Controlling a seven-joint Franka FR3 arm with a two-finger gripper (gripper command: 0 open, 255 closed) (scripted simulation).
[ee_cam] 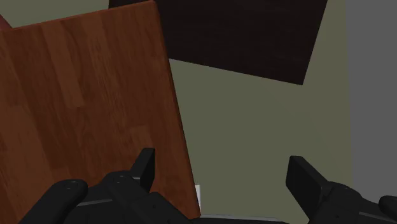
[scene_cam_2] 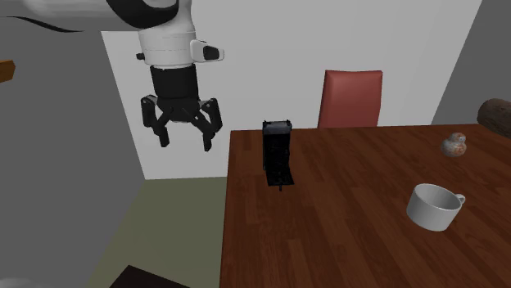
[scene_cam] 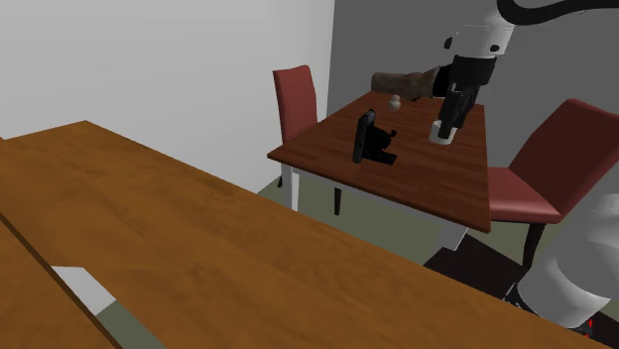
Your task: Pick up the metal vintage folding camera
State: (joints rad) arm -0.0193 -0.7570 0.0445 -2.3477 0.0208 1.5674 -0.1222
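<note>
The folding camera point(scene_cam: 372, 139) is a black upright box with its front flap folded down, standing near one edge of the small reddish wooden table point(scene_cam: 427, 174). In the second exterior view the camera point(scene_cam_2: 277, 151) stands close to the table's point(scene_cam_2: 344, 229) left edge. My gripper point(scene_cam_2: 182, 137) hangs open in the air beyond that edge, to the camera's left and about level with it, holding nothing. In the wrist view the gripper point(ee_cam: 226, 179) points down at the olive floor, its fingers wide apart, one finger point(ee_cam: 146, 167) over the table's point(ee_cam: 83, 108) rim. In the shoulder view the gripper point(scene_cam: 449, 119) hangs in front of the cup.
A white cup point(scene_cam_2: 434, 207), a small round ball point(scene_cam_2: 454, 146) and a brown log point(scene_cam_2: 496, 116) lie on the table farther from me. Red chairs point(scene_cam: 298, 99) point(scene_cam: 556, 164) flank it. A large wooden tabletop point(scene_cam: 198, 258) spans the shoulder view's foreground. A dark box point(ee_cam: 242, 38) sits on the floor.
</note>
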